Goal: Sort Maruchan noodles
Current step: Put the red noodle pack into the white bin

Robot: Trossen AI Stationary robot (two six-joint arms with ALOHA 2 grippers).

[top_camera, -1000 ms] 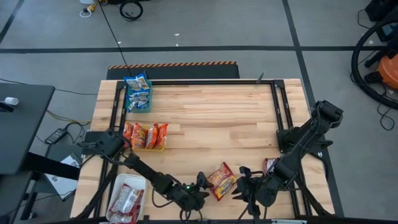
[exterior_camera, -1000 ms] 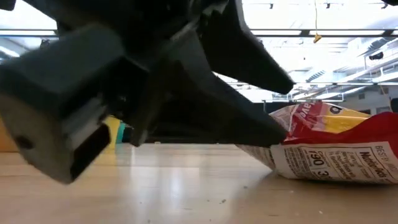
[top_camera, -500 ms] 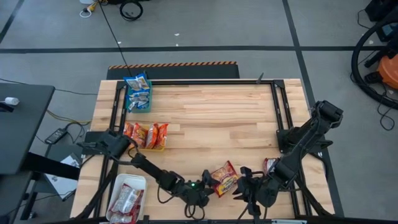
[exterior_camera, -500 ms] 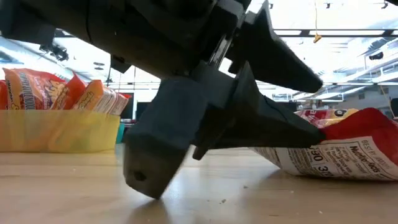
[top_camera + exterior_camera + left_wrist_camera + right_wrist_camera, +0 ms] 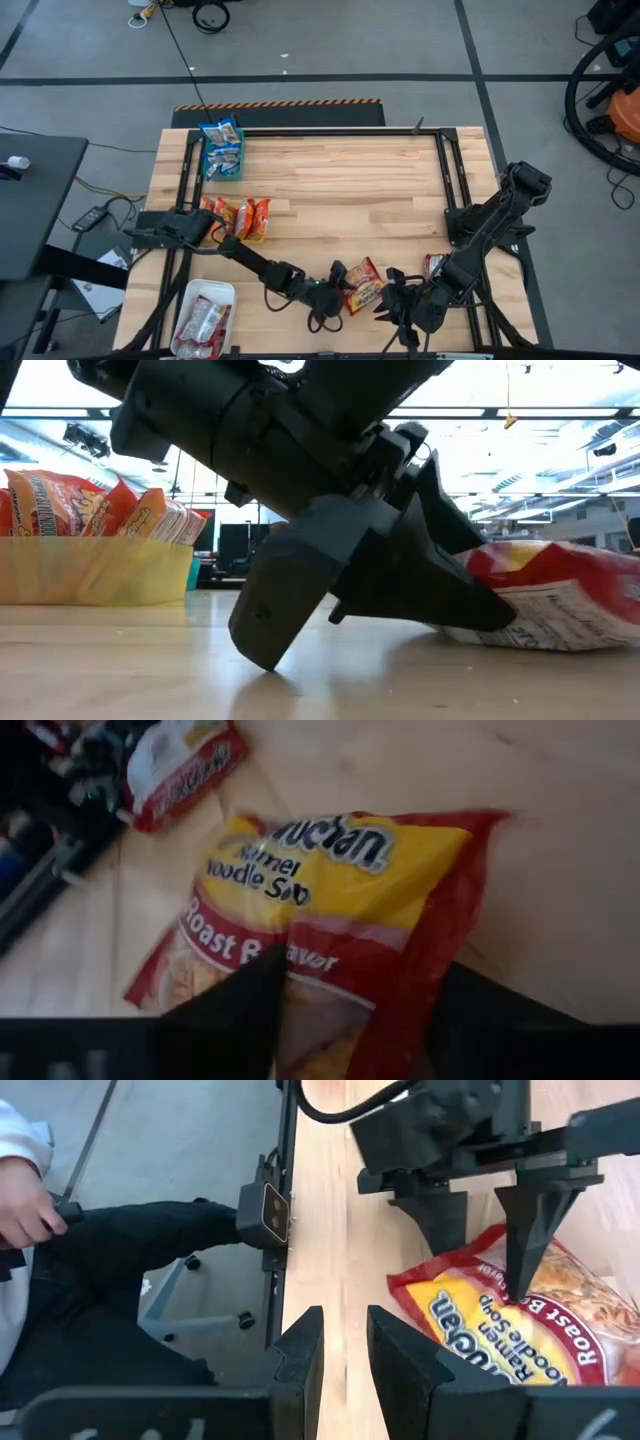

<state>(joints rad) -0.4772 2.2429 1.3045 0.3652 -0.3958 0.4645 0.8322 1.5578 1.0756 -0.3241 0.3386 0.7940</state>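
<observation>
Table: we see a light wooden top [image 5: 340,190] with dark rails along both sides.
Bins: a yellow bin [image 5: 236,218] holds orange packets, a teal bin [image 5: 222,150] blue ones, a white bin [image 5: 203,320] silver-red ones.
Left gripper [image 5: 338,290]: we find it at the near edge, its fingers [image 5: 235,1010] straddling the red-yellow noodle packet [image 5: 362,286], not yet clamped.
Right gripper [image 5: 345,1345]: it waits just beside that packet, empty, fingers slightly apart.
Second packet [image 5: 433,265]: it lies by the right rail.
</observation>
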